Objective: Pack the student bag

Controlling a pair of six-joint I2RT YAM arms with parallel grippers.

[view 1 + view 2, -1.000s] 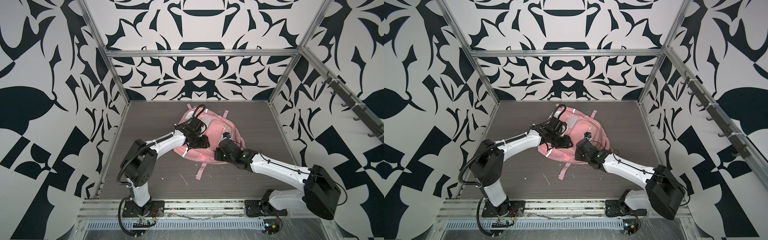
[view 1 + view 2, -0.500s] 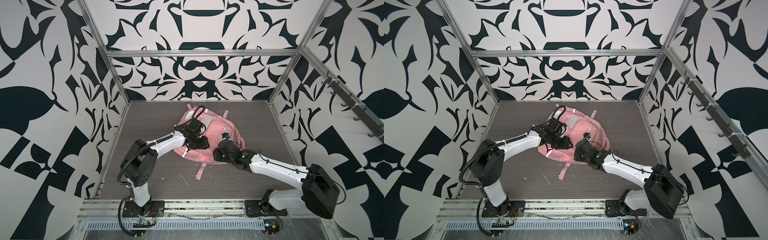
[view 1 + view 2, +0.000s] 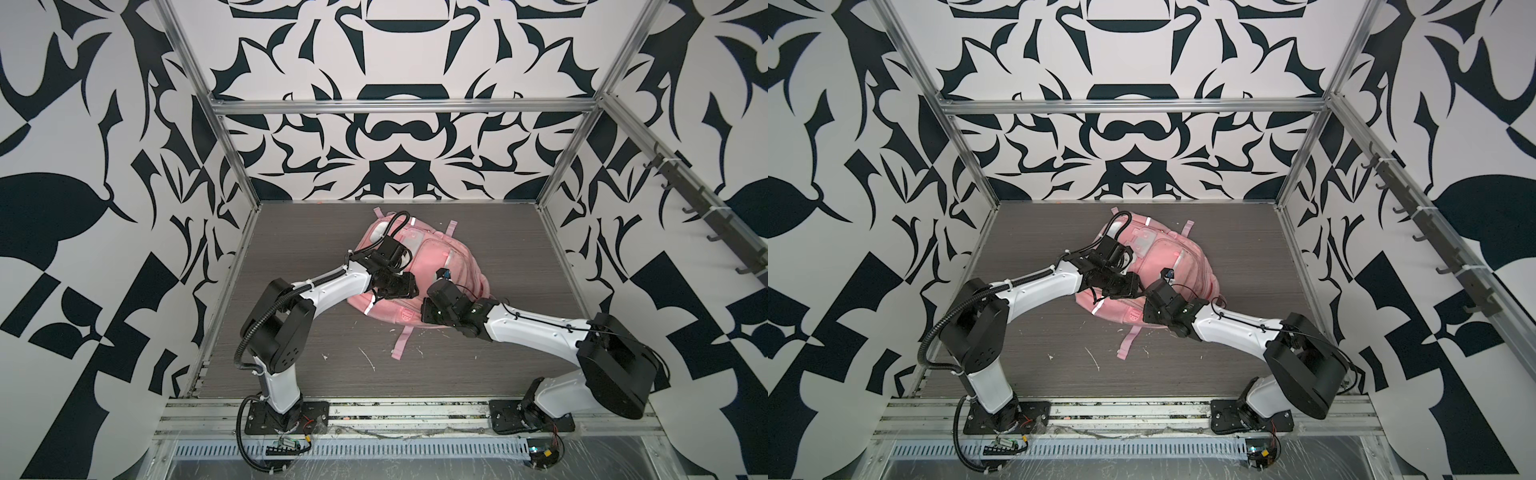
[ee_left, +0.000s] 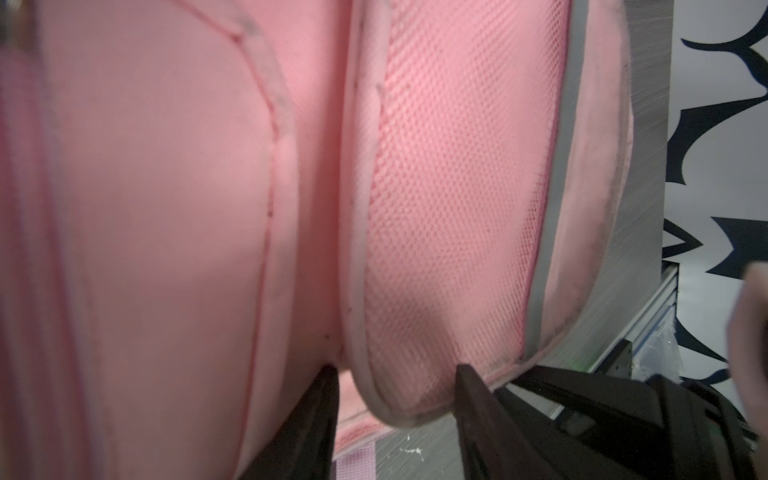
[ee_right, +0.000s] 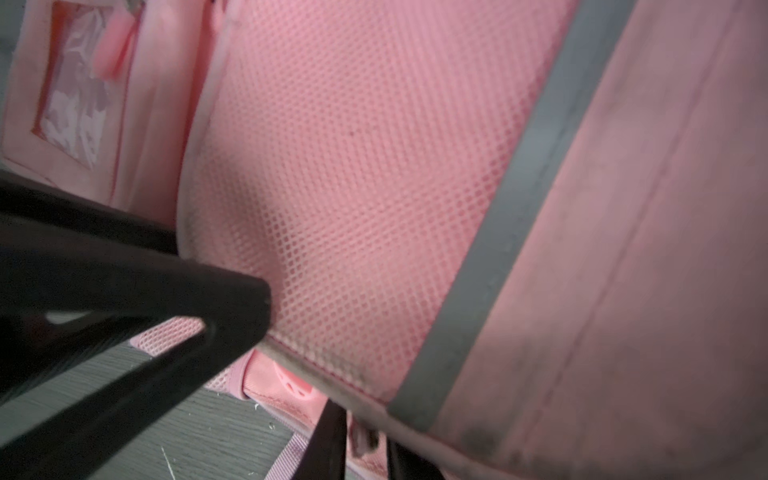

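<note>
Pink mesh pocket [image 4: 449, 187] on student bag [image 3: 432, 266] shows only in wrist views.

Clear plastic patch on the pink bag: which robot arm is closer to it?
Left. The left arm sits right beside the clear plastic patch; the right pincer is farther off, at the student bag's near edge.

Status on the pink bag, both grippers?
Left gripper open around mesh pocket corner. Right gripper nearly shut at student bag lower edge, grip unclear. Bag lies front-up on table. Grippers crowd each other; loose strap trails nearby.
</note>
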